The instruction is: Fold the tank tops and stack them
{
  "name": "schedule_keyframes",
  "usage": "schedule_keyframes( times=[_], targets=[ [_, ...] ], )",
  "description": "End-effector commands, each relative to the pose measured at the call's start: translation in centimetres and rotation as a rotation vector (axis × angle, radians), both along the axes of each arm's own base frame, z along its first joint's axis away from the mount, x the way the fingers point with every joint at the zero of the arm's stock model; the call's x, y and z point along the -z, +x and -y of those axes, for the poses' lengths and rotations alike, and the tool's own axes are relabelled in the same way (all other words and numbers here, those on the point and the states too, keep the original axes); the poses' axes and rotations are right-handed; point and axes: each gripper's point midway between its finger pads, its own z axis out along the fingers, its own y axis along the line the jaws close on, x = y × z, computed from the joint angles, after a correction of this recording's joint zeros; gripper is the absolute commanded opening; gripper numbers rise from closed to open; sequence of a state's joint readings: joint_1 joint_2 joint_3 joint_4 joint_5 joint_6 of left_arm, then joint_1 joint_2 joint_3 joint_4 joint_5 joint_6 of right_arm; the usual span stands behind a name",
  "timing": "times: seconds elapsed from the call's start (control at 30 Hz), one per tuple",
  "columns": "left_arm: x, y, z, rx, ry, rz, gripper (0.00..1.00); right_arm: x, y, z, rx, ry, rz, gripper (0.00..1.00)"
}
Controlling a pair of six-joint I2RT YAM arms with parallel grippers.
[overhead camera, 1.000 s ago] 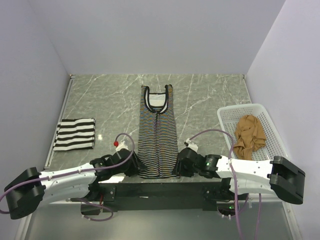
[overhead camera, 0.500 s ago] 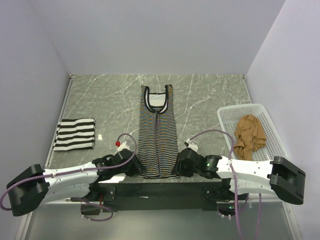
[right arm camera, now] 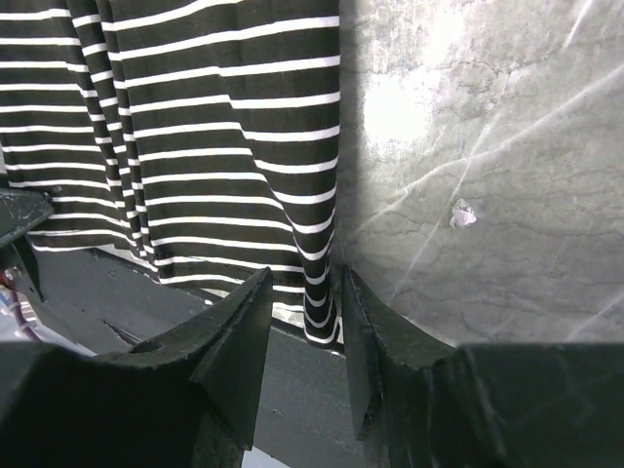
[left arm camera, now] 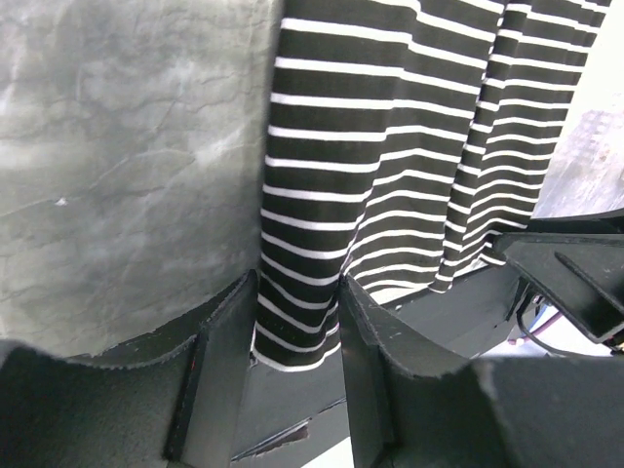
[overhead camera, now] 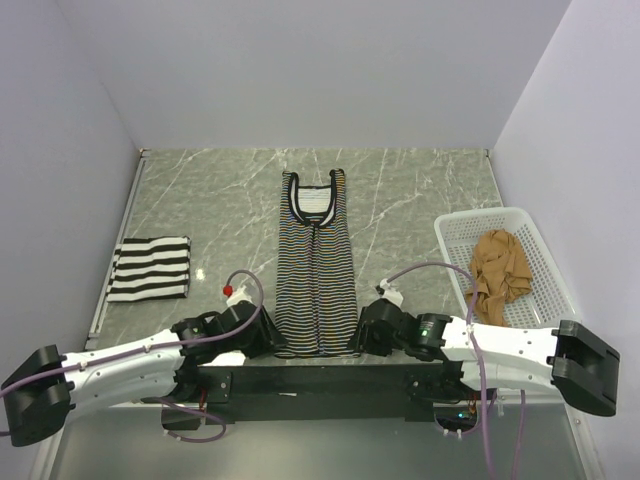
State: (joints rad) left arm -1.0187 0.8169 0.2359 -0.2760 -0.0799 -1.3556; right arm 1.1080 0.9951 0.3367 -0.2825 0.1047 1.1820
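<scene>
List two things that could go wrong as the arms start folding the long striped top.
1. Both jaws stand open around the hem corners of the long striped top; closing might pinch one layer, which could slip.
2. The hem lies close to the table edge, so a jaw may snag there.

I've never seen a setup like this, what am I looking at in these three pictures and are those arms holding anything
Those are two robot arms, the left arm and right arm, bolted at the near edge of a grey table. The wide picture comes from a camera above and behind them. The two close-ups come from cameras on the wrists, looking past their own fingers. A long thin-striped tank top lies flat in the middle, a folded bold-striped top on the left, and a tan top crumpled in a white basket on the right. The left gripper and right gripper each straddle a bottom corner of the long top with jaws open; nothing is lifted.
</scene>
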Motion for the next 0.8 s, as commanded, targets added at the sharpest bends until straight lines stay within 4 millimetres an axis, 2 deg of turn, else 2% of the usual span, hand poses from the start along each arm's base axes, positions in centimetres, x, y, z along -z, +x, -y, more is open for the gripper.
schedule_keyframes(
  times=[0.0, 0.4, 0.57, 0.67, 0.73, 0.77],
  targets=[
    [1.8, -1.2, -2.3, -0.008, 0.110, -0.055, 0.46, 3.1, -1.1, 4.3, 0.028, -0.168, -0.038, 0.43],
    [3.9, -2.0, -2.4, -0.007, 0.105, -0.096, 0.38, 4.0, -2.1, 4.8, 0.023, -0.163, -0.074, 0.40],
    [4.2, -2.6, -2.4, 0.012, 0.098, -0.115, 0.33, 4.1, -2.5, 4.9, 0.016, -0.150, -0.082, 0.34],
    [4.4, -3.0, -2.4, 0.035, 0.106, -0.123, 0.27, 4.2, -2.6, 4.7, 0.007, -0.145, -0.082, 0.25],
    [4.4, -3.2, -2.2, 0.055, 0.110, -0.121, 0.18, 3.8, -2.5, 4.3, 0.000, -0.136, -0.077, 0.14],
    [4.2, -3.2, -2.0, 0.065, 0.108, -0.120, 0.14, 3.6, -2.6, 4.2, -0.006, -0.132, -0.075, 0.12]
  ],
)
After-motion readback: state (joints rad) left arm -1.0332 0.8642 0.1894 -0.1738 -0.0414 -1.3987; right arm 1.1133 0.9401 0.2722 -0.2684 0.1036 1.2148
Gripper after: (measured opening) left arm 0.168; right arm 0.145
